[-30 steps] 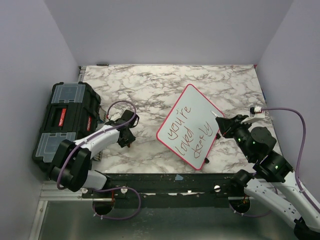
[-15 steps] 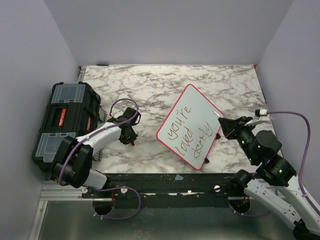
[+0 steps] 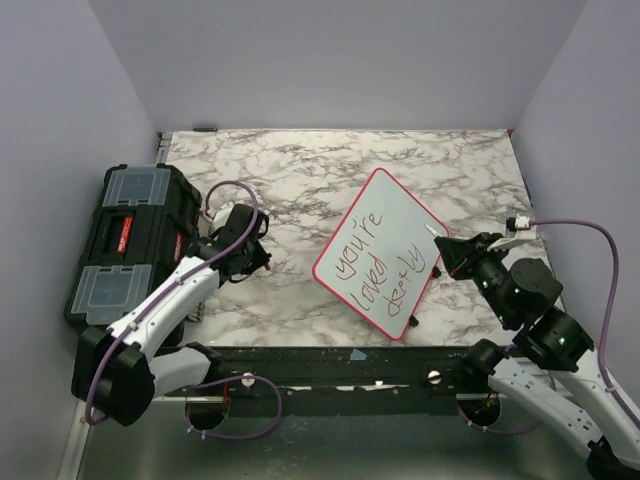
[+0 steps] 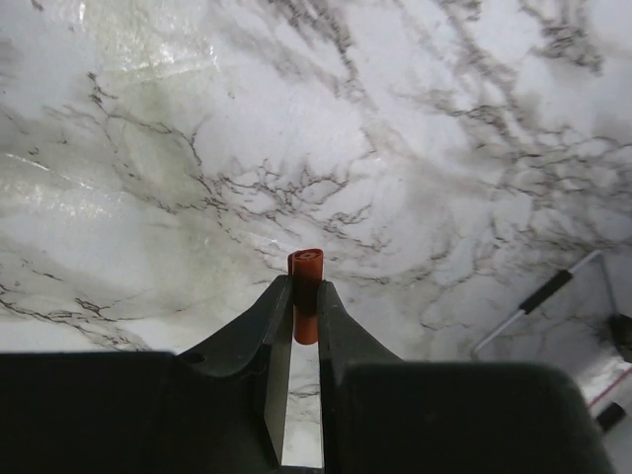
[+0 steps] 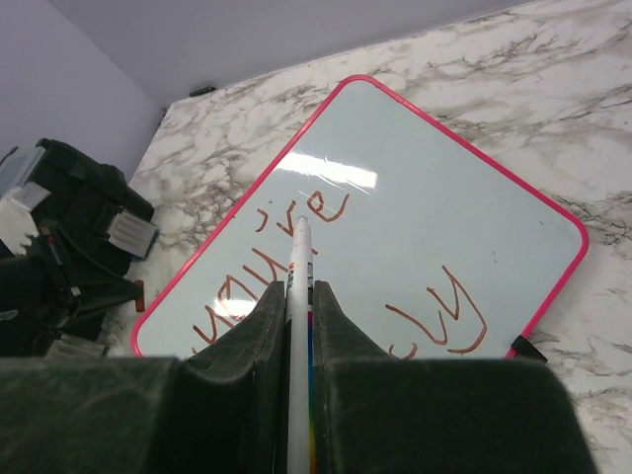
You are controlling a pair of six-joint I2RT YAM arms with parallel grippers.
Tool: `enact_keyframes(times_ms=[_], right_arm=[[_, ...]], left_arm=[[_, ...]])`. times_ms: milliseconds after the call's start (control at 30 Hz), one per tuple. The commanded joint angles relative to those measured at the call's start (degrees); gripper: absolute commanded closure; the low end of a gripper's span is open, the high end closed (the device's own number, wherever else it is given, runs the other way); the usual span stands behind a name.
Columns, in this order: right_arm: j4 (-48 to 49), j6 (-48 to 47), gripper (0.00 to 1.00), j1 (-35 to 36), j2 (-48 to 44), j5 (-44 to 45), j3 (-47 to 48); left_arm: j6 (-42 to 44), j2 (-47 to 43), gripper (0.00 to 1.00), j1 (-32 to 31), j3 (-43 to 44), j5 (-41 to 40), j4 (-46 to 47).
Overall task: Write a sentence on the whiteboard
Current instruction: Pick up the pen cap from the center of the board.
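Note:
The whiteboard (image 3: 385, 240) (image 5: 434, 217), pink-framed, lies tilted on the marble table and bears red handwriting in three lines. My right gripper (image 3: 447, 250) (image 5: 299, 288) is at the board's right edge, shut on a white marker (image 5: 300, 259) whose tip points over the writing. Whether the tip touches the board I cannot tell. Left of the board, beside the toolbox, my left gripper (image 3: 250, 258) (image 4: 305, 286) is shut on a small red marker cap (image 4: 306, 262), held above the bare marble.
A black toolbox (image 3: 135, 240) (image 5: 69, 212) with clear lid compartments sits at the table's left edge, close to the left arm. Grey walls enclose the table on three sides. A black rail (image 3: 350, 365) runs along the near edge.
The left gripper has shut on the red cap and risen with it. The right gripper with the marker has barely shifted.

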Motion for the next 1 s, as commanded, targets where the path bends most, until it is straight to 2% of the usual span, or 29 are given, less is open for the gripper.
enact_keyframes(times_ms=[0, 100, 267, 567, 800, 867, 967], right_arm=[[1.8, -1.3, 0.99, 0.2, 2.9, -3.3, 2.4], [3.9, -1.7, 0.99, 0.2, 5.2, -4.4, 3.0], [7.5, -2.0, 0.99, 0.2, 9.6, -7.5, 4.1], [16.1, -5.9, 0.99, 0.2, 20.3, -27.9, 7.9], [23.6, -6.4, 0.99, 0.3, 25.7, -37.0, 10.1], [24.5, -6.7, 0.99, 0.3, 27.4, -38.2, 11.1], [26.1, -6.7, 0.99, 0.3, 29.5, -38.4, 12.7]], left_arm=[[2.5, -7.2, 1.0, -0.1, 4.5, -2.8, -4.8], [5.2, -11.5, 1.0, -0.2, 3.1, -2.4, -2.6], [5.8, -18.0, 1.0, 0.4, 1.5, 4.8, -0.1], [-0.5, -27.6, 1.0, 1.1, 3.0, 4.8, 1.8], [-3.6, -26.8, 1.0, 3.6, 5.7, 9.3, 3.5], [-5.8, -26.0, 1.0, 4.7, 6.3, 11.8, 5.4], [-12.2, -24.1, 1.0, 5.1, 9.6, 11.9, 2.9]])
